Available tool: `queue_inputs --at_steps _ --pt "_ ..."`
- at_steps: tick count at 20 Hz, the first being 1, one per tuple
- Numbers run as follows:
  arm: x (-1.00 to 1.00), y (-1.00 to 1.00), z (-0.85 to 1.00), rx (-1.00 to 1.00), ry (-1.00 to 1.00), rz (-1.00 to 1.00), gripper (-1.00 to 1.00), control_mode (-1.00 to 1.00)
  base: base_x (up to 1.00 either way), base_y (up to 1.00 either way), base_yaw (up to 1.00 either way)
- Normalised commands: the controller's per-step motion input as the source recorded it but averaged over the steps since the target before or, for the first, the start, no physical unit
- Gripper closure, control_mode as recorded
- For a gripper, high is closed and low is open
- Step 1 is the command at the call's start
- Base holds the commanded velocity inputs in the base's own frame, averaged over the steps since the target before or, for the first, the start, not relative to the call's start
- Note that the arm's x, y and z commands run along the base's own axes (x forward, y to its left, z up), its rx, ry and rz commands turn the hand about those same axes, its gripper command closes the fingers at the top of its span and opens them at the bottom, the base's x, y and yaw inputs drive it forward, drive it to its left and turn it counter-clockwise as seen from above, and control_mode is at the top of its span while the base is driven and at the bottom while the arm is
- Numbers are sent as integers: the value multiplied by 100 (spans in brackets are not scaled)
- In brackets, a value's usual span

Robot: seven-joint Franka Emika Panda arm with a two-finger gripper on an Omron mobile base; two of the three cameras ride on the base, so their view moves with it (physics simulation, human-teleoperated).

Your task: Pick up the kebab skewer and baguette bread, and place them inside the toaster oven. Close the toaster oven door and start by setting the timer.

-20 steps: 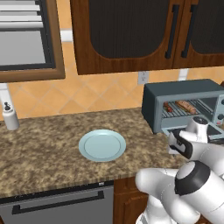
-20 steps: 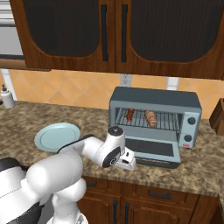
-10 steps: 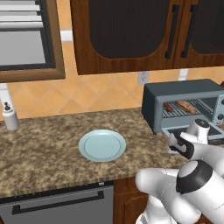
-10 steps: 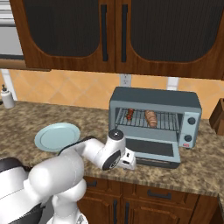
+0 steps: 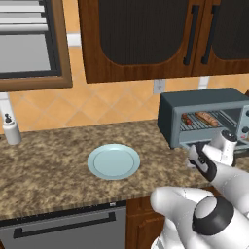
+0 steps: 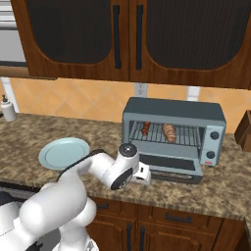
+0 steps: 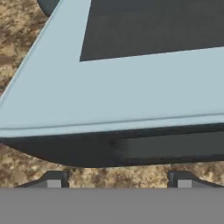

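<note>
Fingers (image 7: 116, 183) spread, gripping nothing, the toaster oven door (image 7: 131, 83) lying open just ahead of them. Past it, kebab skewer (image 6: 145, 128) and baguette bread (image 6: 169, 132) on rack inside toaster oven (image 6: 174, 113). No readable labels.

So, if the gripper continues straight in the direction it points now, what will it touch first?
Most likely the dark handle bar along the edge of the open toaster oven door, which lies just ahead of the gripper; the exact depth is unclear.
</note>
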Motion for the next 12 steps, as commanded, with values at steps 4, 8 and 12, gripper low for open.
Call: queue_inputs --at_steps 4,8,12 --pt "49 7 65 0 -14 -2 -100 -100 0 0 0" --pt "54 4 66 0 -7 -2 -100 -100 0 0 0" --pt "54 3 37 0 -1 -2 -100 -100 0 0 0"
